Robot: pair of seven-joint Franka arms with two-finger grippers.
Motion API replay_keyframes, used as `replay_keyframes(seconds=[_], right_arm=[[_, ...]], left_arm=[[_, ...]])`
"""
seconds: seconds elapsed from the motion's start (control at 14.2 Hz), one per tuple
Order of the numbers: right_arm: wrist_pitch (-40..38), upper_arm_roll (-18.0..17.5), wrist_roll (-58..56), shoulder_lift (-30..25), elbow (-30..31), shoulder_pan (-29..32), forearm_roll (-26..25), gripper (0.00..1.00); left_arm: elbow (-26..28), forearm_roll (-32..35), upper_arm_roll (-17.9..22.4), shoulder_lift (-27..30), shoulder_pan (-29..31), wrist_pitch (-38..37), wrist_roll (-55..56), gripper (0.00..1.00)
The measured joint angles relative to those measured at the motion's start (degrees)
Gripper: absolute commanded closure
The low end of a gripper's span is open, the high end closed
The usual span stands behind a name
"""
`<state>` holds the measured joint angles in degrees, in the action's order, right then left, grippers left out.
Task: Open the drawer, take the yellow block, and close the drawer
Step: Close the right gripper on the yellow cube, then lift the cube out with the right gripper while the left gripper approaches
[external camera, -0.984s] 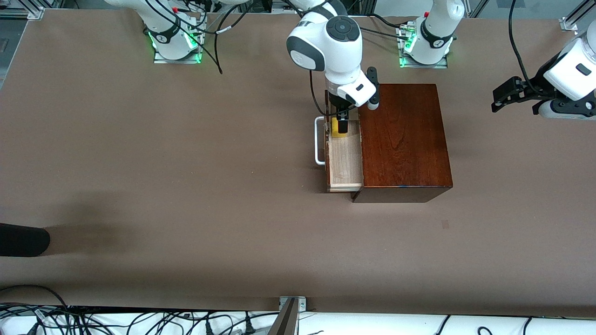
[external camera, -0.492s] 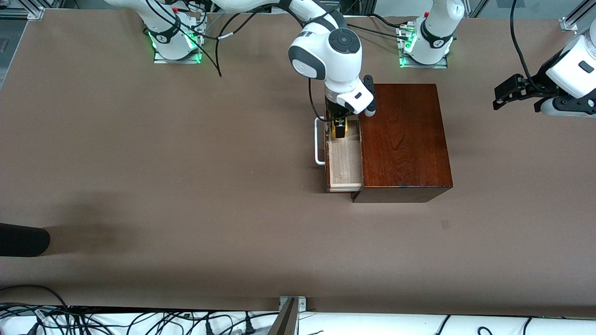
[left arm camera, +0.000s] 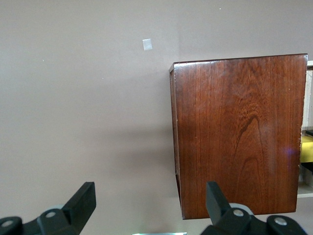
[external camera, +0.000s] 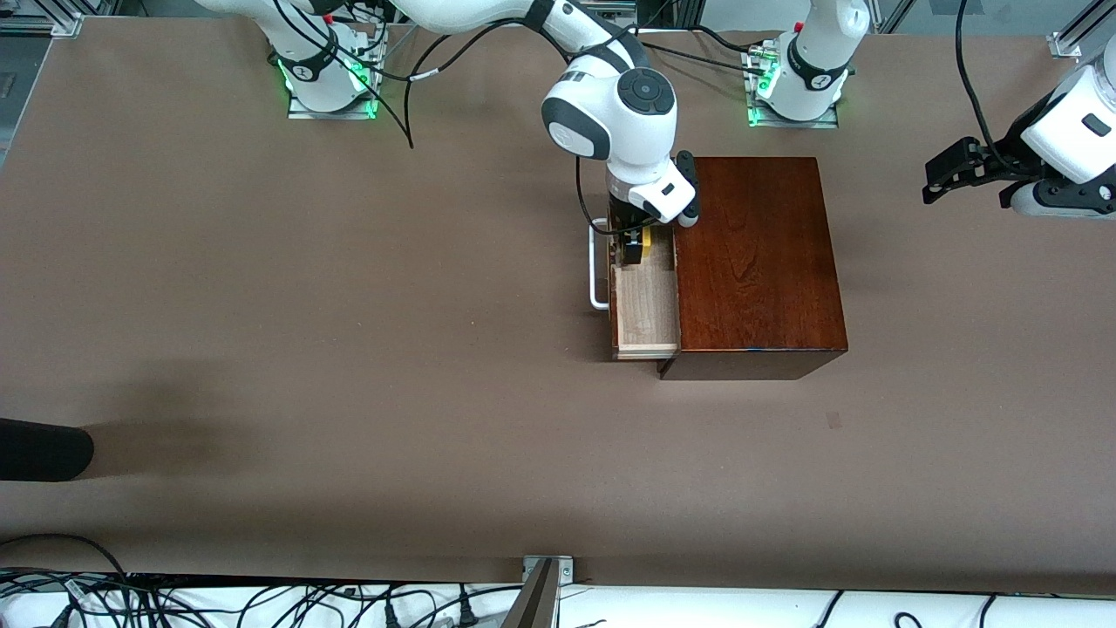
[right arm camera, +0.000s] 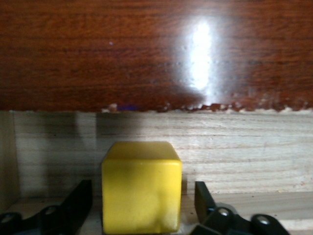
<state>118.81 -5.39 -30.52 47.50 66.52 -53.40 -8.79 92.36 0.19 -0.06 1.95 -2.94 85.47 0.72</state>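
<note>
The drawer [external camera: 647,305] of pale wood stands pulled out of the glossy mahogany box [external camera: 754,262], its white bar handle [external camera: 597,266] toward the right arm's end. The yellow block [external camera: 645,242] sits in the drawer's end farther from the front camera. My right gripper [external camera: 634,250] is lowered into the drawer, open, one finger on each side of the yellow block [right arm camera: 141,188] with gaps showing. My left gripper [external camera: 946,170] is open and empty, up over the table at the left arm's end; its wrist view shows the box [left arm camera: 239,132] and a sliver of yellow block [left arm camera: 307,147].
A dark rounded object [external camera: 44,449] lies at the table edge toward the right arm's end. A small pale mark [external camera: 834,420] is on the table nearer the front camera than the box. Cables [external camera: 261,602] run along the front edge.
My right gripper has gone down into the drawer, its fingers now either side of the yellow block. My left gripper has held still.
</note>
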Motion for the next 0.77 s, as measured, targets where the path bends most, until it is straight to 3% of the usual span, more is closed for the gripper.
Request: replay_keyframes(seconds=[0.07,0.49,0.77], right_arm=[[0.0,0.0,0.0,0.0,0.0,-0.1,0.0,1.0],[-2.1,0.2,0.0,0.0,-1.6,-0.1,0.0,1.0],[-11.3,0.2,0.0,-1.7,-8.7,-0.3,0.0,1.0]], left_arm=[[-0.1,0.0,0.0,0.0,0.0,0.0,0.0,0.0],[-0.4,0.0,0.0,0.0,0.0,-0.2,0.0,0.0],[-0.4,0.0,0.0,0.0,0.0,-0.3,0.0,0.0]])
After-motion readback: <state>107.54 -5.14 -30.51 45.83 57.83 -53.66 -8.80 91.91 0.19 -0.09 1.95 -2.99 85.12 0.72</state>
